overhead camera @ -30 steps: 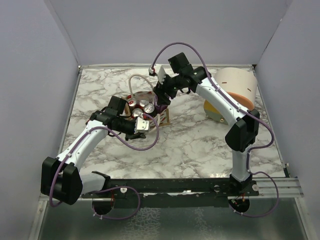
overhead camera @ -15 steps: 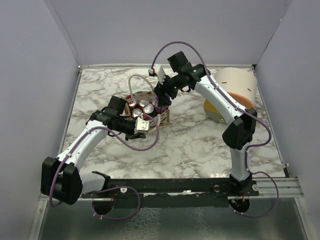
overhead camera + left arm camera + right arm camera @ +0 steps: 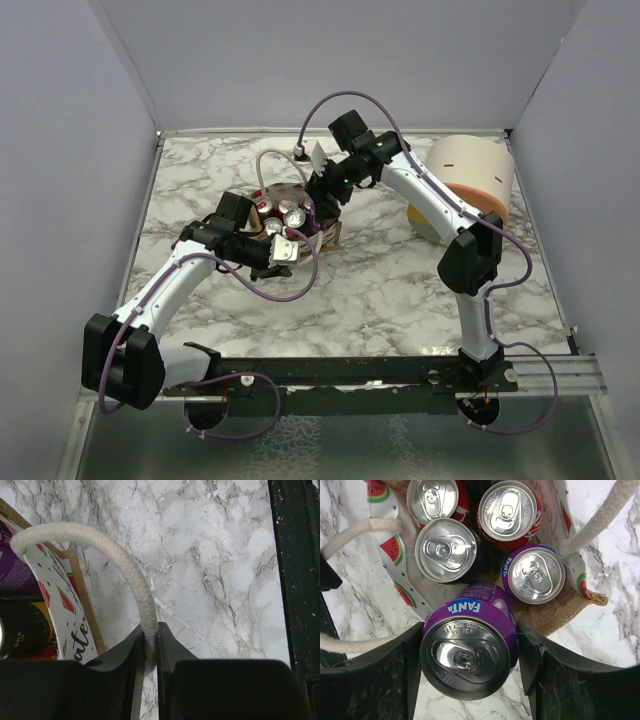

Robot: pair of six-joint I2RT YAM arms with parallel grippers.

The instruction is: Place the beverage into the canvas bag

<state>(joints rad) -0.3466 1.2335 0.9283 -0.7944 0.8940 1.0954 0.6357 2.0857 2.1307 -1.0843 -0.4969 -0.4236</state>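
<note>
The canvas bag (image 3: pixel 329 237) stands at the middle of the table, tan with a white watermelon panel (image 3: pixel 395 555), and holds several upright cans (image 3: pixel 445 550). My right gripper (image 3: pixel 322 193) is shut on a purple Fanta can (image 3: pixel 468 655) and holds it upright over the bag's right side, next to another purple can (image 3: pixel 536 576) inside. My left gripper (image 3: pixel 148 639) is shut on the bag's white rope handle (image 3: pixel 100 537), just outside the lettered side panel (image 3: pixel 67 617). In the top view the left gripper (image 3: pixel 284 250) sits at the bag's front.
A large peach-and-yellow domed container (image 3: pixel 470 175) lies at the back right. The bag's second rope handle (image 3: pixel 600 517) curves off to the right. A dark rail (image 3: pixel 295 580) runs along the table's near edge. Grey walls enclose the table.
My right arm has shifted a little left and toward the bag with the purple can in it. My left arm and the bag have not moved.
</note>
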